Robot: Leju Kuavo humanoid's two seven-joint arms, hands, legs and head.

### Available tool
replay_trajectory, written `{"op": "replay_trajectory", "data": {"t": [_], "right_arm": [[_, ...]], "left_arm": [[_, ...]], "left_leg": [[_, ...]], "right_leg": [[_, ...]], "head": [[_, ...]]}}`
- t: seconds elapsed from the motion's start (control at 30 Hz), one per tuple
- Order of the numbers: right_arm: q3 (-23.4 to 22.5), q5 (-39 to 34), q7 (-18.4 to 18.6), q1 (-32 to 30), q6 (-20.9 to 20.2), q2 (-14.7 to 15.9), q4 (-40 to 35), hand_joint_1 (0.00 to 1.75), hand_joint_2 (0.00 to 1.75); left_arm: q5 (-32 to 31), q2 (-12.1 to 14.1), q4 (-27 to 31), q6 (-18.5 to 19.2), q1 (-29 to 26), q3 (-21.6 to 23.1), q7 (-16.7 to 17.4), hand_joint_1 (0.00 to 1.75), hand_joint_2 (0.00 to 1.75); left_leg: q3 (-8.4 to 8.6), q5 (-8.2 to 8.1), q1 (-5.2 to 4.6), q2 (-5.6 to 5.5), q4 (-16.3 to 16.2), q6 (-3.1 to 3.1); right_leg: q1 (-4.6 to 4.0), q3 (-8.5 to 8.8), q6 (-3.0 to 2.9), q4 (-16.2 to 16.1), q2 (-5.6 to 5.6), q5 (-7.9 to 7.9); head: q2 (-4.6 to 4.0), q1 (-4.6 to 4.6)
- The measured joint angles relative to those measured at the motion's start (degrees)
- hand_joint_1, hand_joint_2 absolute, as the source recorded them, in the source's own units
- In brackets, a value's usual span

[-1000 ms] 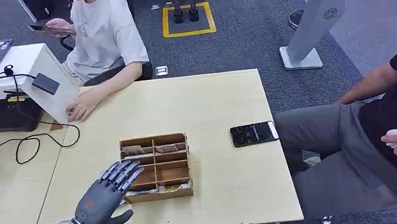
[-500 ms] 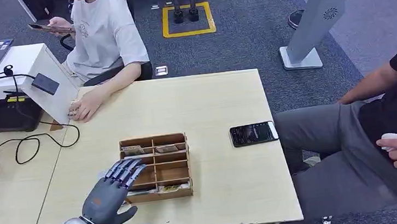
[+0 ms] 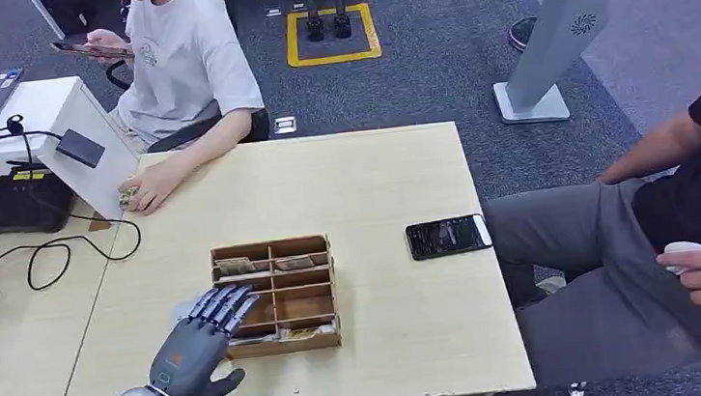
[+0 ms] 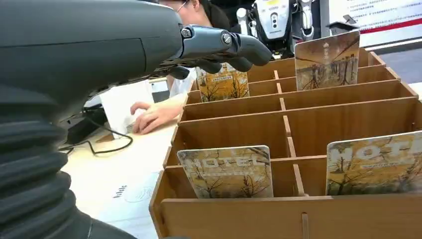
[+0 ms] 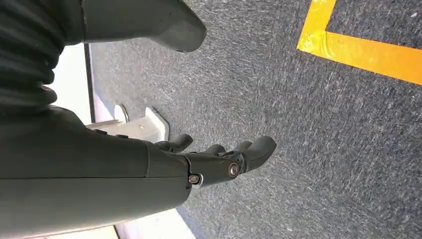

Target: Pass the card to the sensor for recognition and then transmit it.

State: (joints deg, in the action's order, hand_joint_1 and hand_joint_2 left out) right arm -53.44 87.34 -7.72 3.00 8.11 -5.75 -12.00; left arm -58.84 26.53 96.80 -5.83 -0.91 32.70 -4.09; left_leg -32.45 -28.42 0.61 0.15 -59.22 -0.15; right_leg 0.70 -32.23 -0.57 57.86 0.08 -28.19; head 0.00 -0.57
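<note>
A wooden divided box [image 3: 276, 295] sits at the table's middle front, with hotel cards standing in its slots [image 3: 294, 262]. My left hand [image 3: 196, 349] hovers at the box's near left corner, fingers spread over the left slots and holding nothing. In the left wrist view the fingers [image 4: 226, 44] reach above the box, over a far card and beside another card [image 4: 375, 162]. The black sensor pad [image 3: 80, 147] is on a slanted white stand at the far left. My right hand [image 5: 219, 159] hangs over the carpet, loosely extended and empty.
A person seated behind the table rests a hand [image 3: 147, 188] next to the white stand. A black phone [image 3: 447, 236] lies right of the box. Another seated person [image 3: 679, 225] is close on the right. A black device [image 3: 25, 202] and cables [image 3: 61, 250] are at the left.
My left hand has edged a little to the right and closer to the box's near left corner. The box and cards have not moved.
</note>
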Motion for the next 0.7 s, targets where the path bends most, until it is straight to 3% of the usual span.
{"op": "replay_trajectory", "data": {"t": [0.23, 0.7], "right_arm": [[0.0, 0.0, -0.1, 0.0, 0.0, 0.0, 0.0, 0.0, 1.75], [0.0, 0.2, -0.3, 0.0, 0.0, 0.0, 0.0, 0.0, 1.75]], "left_arm": [[-2.1, -0.4, -0.3, -0.2, 0.0, 0.0, 1.6, 0.0, 1.75], [-0.8, -1.4, -0.8, 0.0, 0.0, 0.0, 1.0, 0.0, 1.75]], "left_leg": [[0.0, 0.0, 0.0, 0.0, 0.0, 0.0], [0.0, 0.0, 0.0, 0.0, 0.0, 0.0]], "right_leg": [[0.0, 0.0, 0.0, 0.0, 0.0, 0.0], [0.0, 0.0, 0.0, 0.0, 0.0, 0.0]], "head": [[0.02, -0.02], [0.0, 0.0]]}}
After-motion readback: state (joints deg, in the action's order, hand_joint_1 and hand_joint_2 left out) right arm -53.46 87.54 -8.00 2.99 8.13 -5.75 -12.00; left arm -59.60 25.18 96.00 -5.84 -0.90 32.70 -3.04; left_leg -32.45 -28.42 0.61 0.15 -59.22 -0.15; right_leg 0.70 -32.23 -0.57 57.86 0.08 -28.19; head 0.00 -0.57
